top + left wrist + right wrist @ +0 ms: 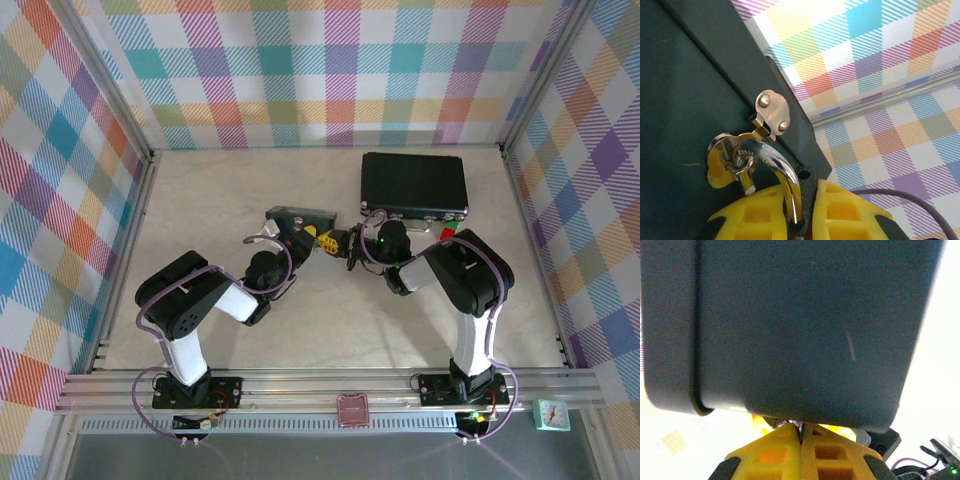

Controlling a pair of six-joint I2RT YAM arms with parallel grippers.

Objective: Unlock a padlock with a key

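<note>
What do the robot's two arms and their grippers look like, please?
Both the left arm and right arm have glossy black housings with white link sections and thin purple cables looped alongside. The left gripper and right gripper have yellow plastic fingers with square recesses. A green light glows on the right wrist.

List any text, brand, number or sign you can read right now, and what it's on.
No text can be read.
Teal clock, near right corner: dial too small to read.
Pink square, near edge centre: too blurred.
Black case, dark box: no markings seen.
</note>
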